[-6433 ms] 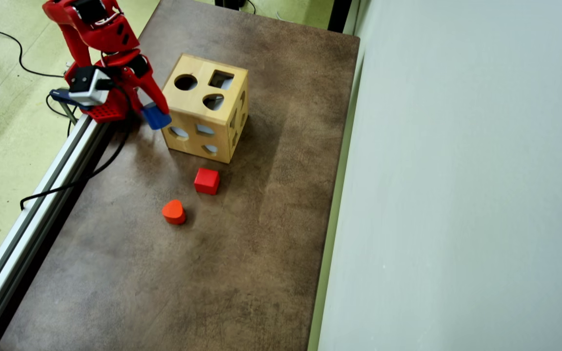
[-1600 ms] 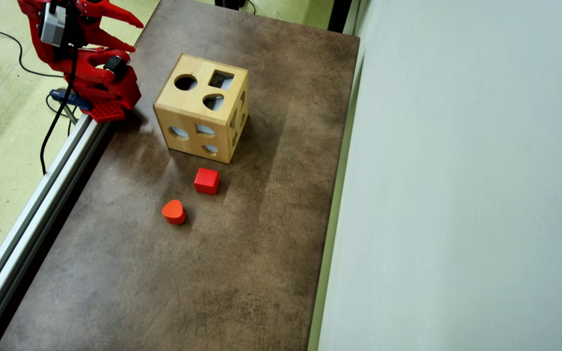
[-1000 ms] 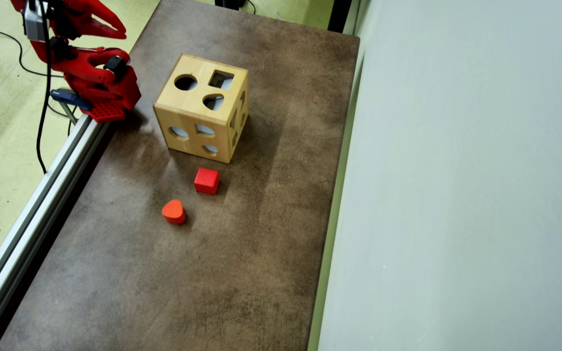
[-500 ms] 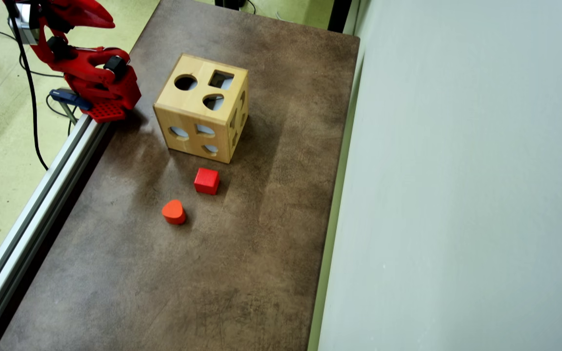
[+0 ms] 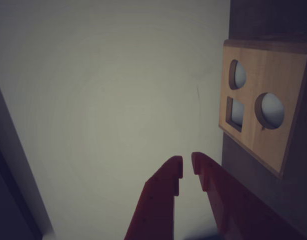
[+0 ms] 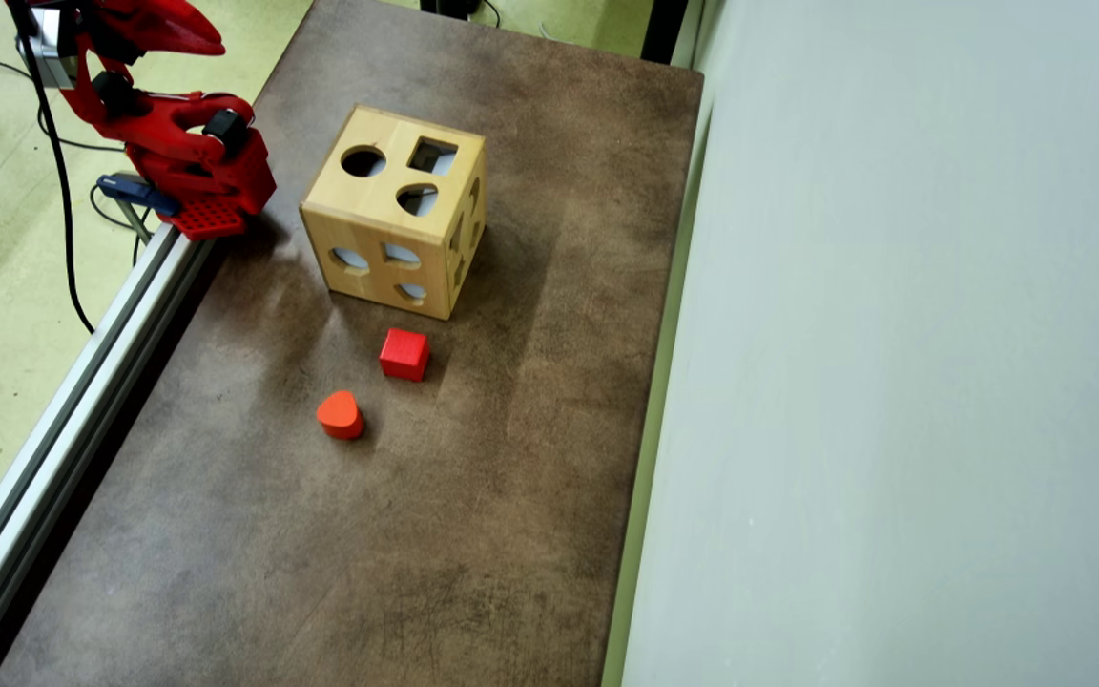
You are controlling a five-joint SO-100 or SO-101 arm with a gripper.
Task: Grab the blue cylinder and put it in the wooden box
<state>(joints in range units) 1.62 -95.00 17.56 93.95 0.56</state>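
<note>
Two red blocks lie on the brown table (image 6: pixel 511 458) in the overhead view: a red cube (image 6: pixel 404 354) just below the wooden box (image 6: pixel 393 212) and an orange-red teardrop block (image 6: pixel 340 415) below and slightly left of the cube, apart from it. The wooden box stands upright on the table, its top face showing a round, a square and a rounded hole. The gripper (image 5: pixel 187 169) is raised at the upper left of the box, well apart from it, next to the red arm base (image 6: pixel 211 186). In the wrist view the jaws are nearly closed, a thin gap between the tips, with nothing held. The blue cylinder is not visible in either view; pale shapes behind the box holes are too blurred to identify.
</note>
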